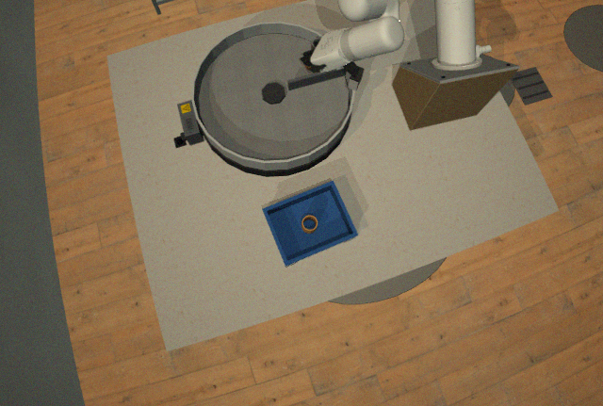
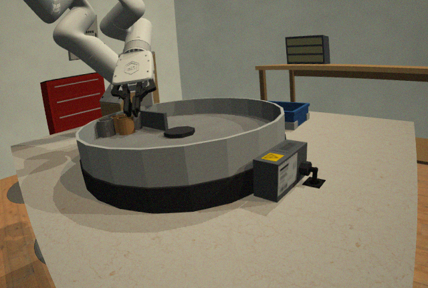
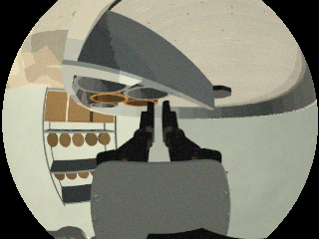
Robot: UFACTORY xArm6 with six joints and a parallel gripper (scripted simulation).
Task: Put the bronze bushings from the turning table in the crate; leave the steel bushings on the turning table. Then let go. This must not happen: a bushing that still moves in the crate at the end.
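A bronze bushing (image 2: 124, 124) stands upright on the turning table (image 2: 179, 139) at its far rim, touching a steel bushing (image 2: 105, 126) beside it. Both also show in the wrist view, the bronze ring (image 3: 107, 98) and the grey one (image 3: 146, 98). My gripper (image 2: 133, 111) points down just above and behind the bronze bushing, fingers nearly together with nothing between them. From above, the wrist covers most of the gripper (image 1: 311, 63). The blue crate (image 1: 309, 222) sits in front of the table with one bronze bushing (image 1: 309, 222) inside.
A dark fixed bar (image 1: 317, 81) runs from the table's hub (image 1: 274, 93) to the rim, right beside the bushings. A grey control box (image 1: 187, 121) is fixed at the table's left side. The arm's base block (image 1: 452, 92) stands to the right.
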